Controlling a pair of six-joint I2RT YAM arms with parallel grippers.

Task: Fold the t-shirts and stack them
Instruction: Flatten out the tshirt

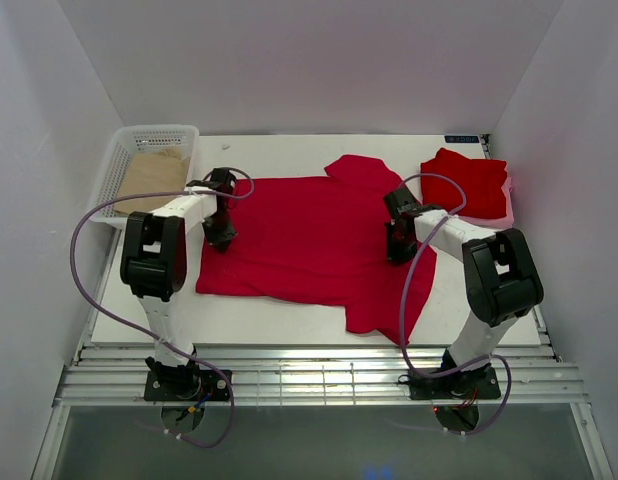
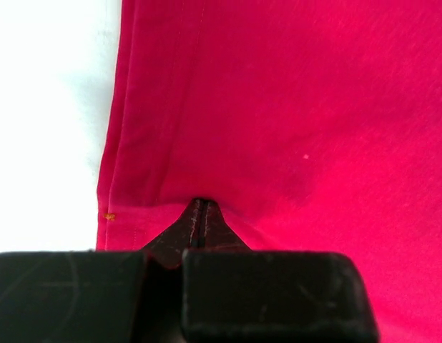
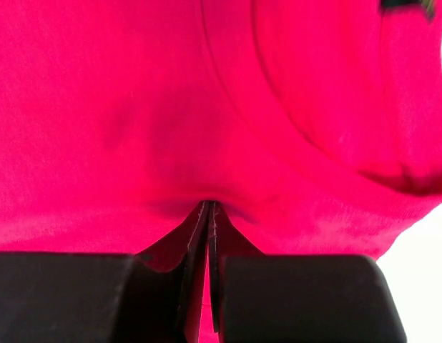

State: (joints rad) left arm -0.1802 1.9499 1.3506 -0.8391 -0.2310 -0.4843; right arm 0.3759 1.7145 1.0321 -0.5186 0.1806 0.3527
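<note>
A lab test cell; plain white walls enclose the table.

Bright even light; t-shirt seemingly blurred, right wrist view.

Two red t-shirts, one white basket, one tan sheet, one pink piece.

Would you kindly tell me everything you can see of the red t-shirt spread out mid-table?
The t-shirt is plain bright red, soft-looking cloth, short-sleeved, with stitched hems. It lies spread almost flat on the white table, bottom hem to the left, one sleeve pointing away from the arms' bases and one toward them. The left tool is shut on it near the hem, the right tool near the collar; the cloth puckers at both.
</note>
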